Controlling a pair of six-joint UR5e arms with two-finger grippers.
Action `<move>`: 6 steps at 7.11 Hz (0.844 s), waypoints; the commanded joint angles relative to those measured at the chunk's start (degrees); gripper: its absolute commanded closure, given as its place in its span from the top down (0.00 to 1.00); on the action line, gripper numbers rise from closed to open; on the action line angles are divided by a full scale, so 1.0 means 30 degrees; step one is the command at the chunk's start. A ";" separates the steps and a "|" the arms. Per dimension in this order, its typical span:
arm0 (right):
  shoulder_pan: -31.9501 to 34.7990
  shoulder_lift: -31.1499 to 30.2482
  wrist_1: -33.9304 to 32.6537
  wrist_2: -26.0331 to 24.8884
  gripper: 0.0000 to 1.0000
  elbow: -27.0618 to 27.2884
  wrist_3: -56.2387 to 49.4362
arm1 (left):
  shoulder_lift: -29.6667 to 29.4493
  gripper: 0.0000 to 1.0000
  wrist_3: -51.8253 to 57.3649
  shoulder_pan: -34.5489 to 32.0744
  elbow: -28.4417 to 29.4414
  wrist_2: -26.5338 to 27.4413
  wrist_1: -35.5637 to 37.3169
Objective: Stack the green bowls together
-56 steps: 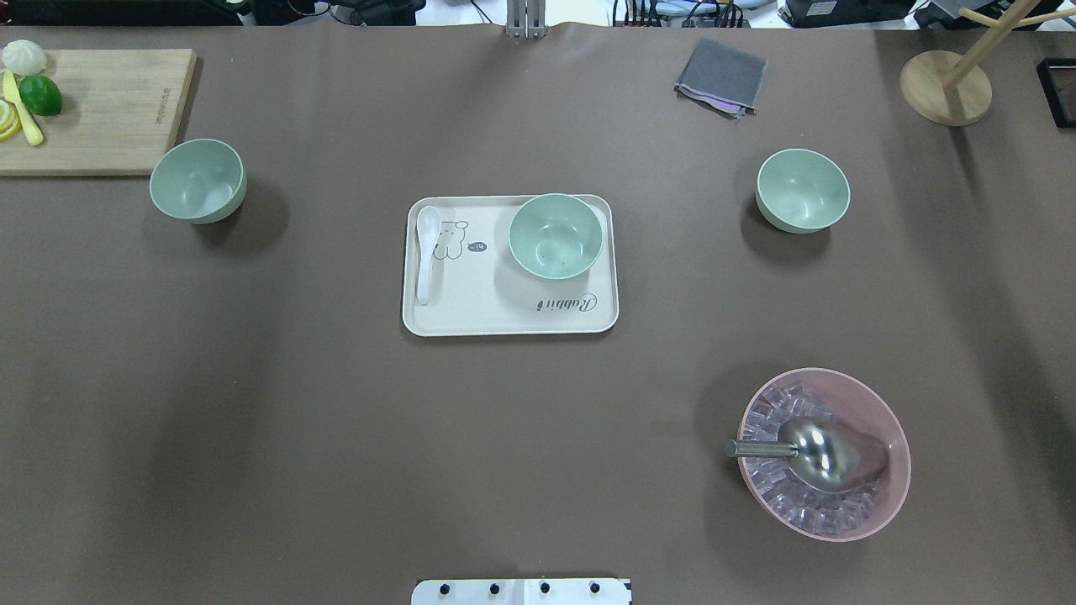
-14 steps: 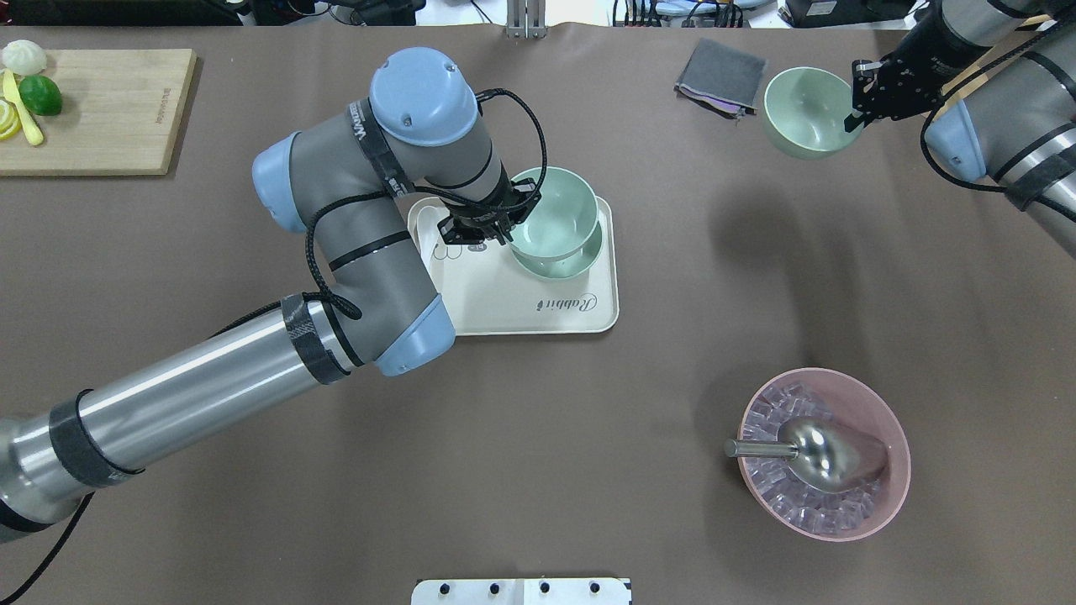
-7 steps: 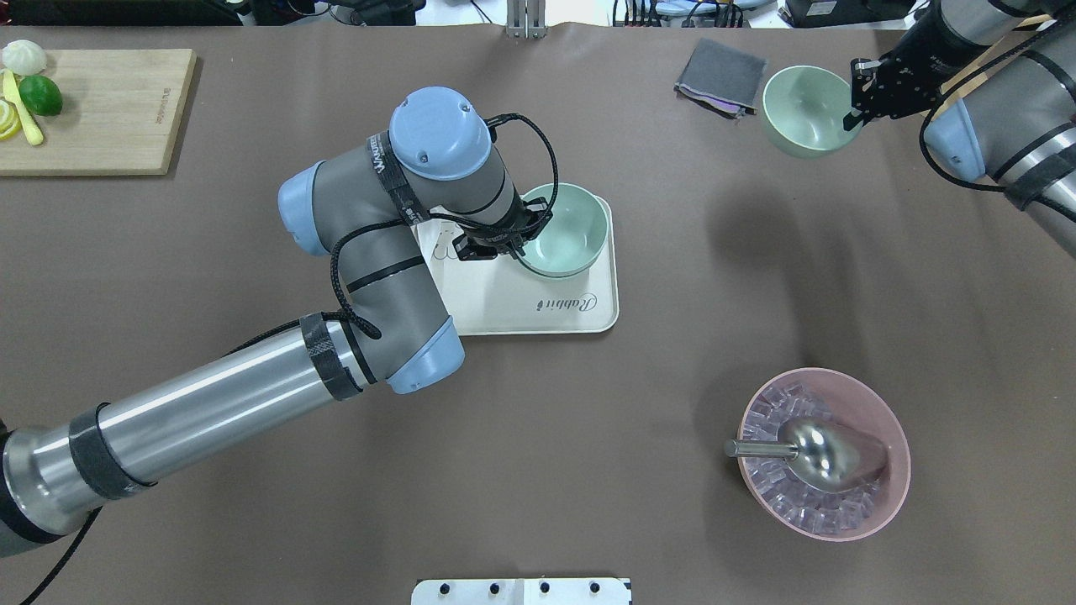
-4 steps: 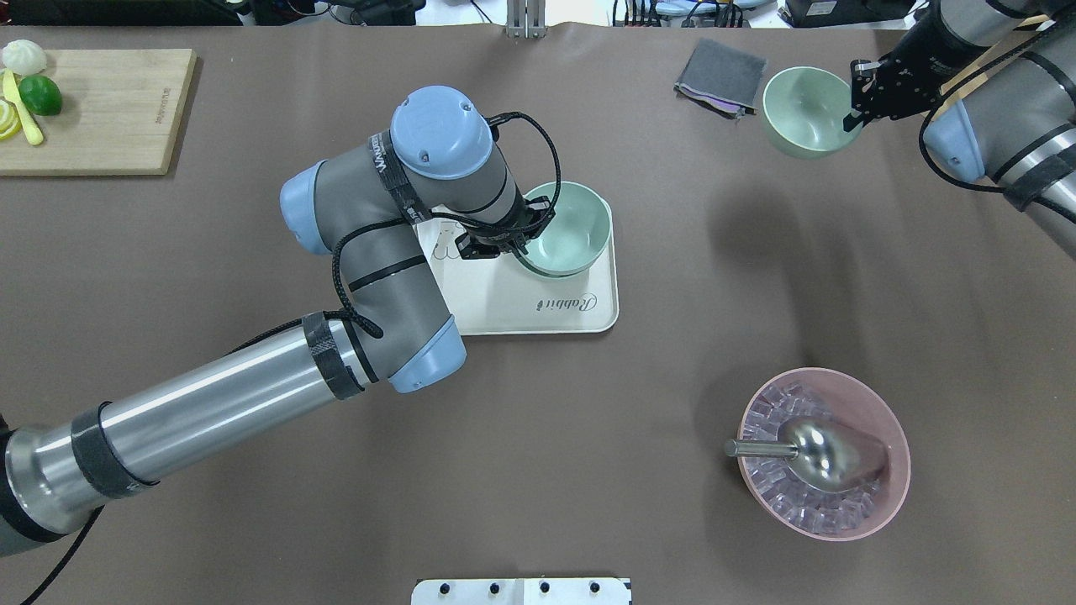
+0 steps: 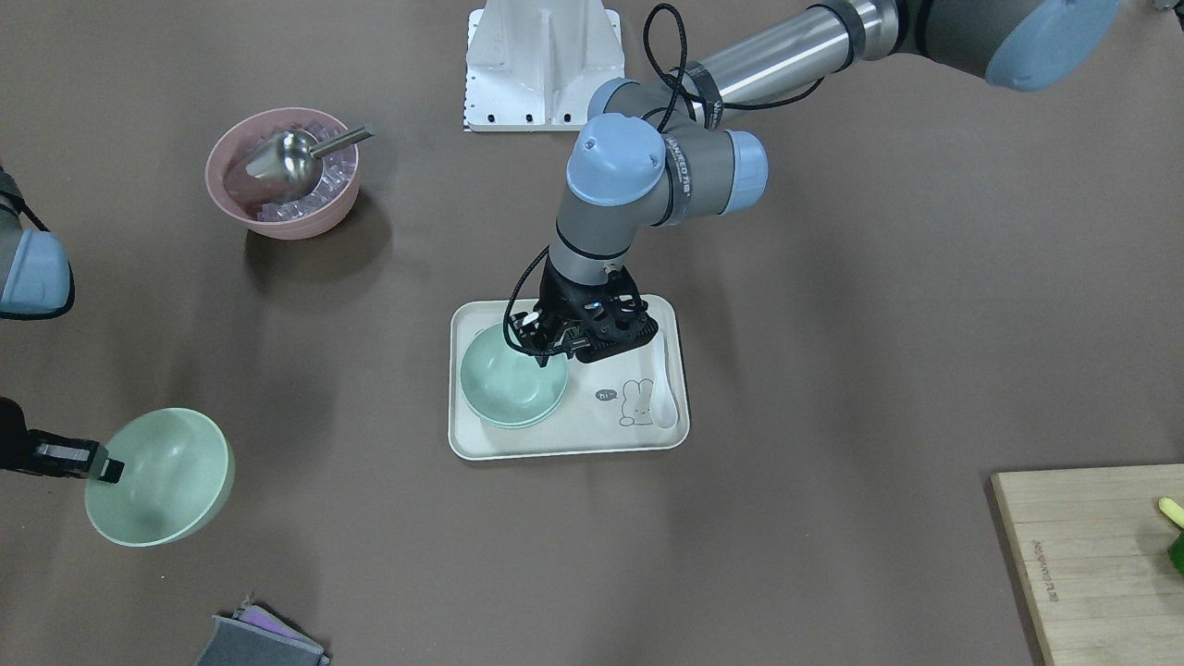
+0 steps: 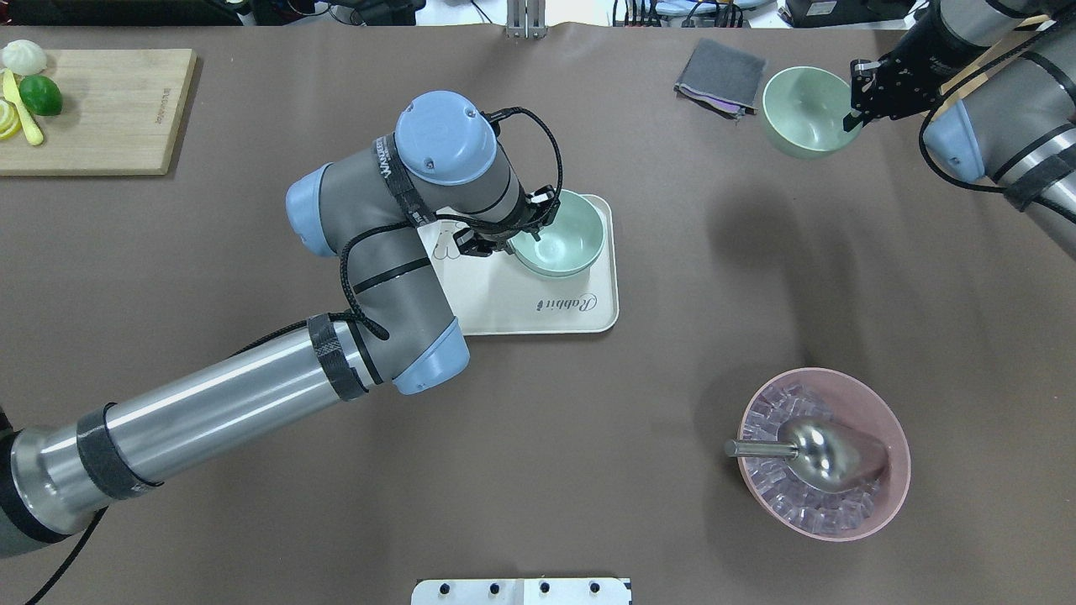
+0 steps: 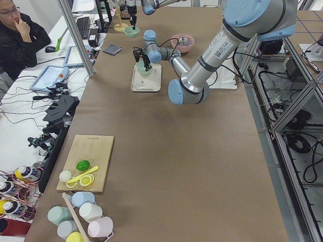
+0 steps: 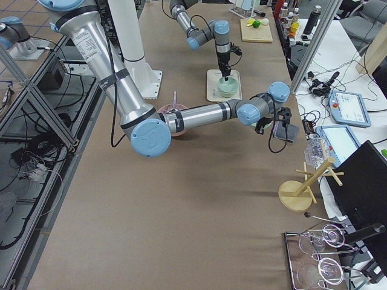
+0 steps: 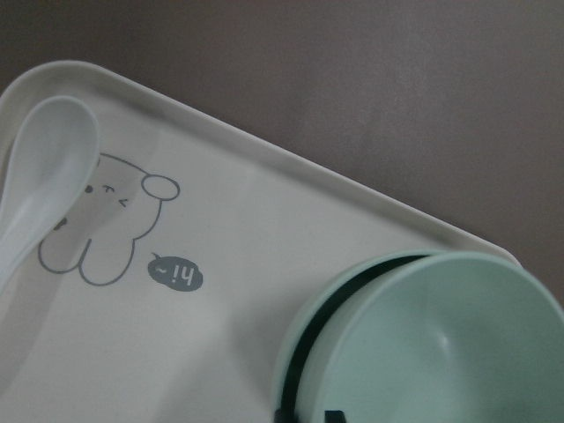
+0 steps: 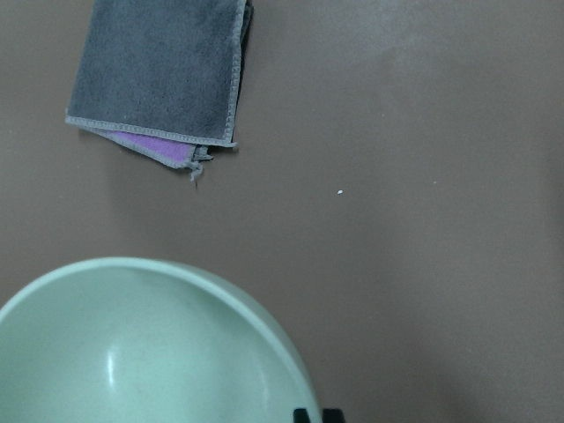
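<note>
Now left fingers open at the nested bowl's rim on the tray, right fingers pinch the lifted bowl.

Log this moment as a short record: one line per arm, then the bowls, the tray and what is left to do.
left gripper: jaws opening at the rim of the top bowl, which sits slightly off-centre inside the bottom bowl
right gripper: holds the third bowl by its rim, in the air beside the grey cloth
tray: carries the two nested bowls and a white spoon
stack: two of three bowls
left to do: third bowl onto the stack
</note>
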 commanded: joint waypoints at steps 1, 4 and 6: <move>-0.0047 0.0286 -0.0567 0.0053 0.00 0.0808 0.0023 | 0.0591 0.98 0.0906 -0.1378 -0.1358 -0.0936 0.0764; -0.1270 0.2185 -0.1451 -0.0180 0.00 0.1107 0.0400 | 0.4795 0.98 0.8796 -0.6557 -0.6562 -0.4890 0.5271; -0.3347 0.4233 -0.1393 -0.0822 0.00 0.1077 0.3087 | 0.8111 0.98 1.3493 -0.9988 -0.8481 -0.7175 0.5634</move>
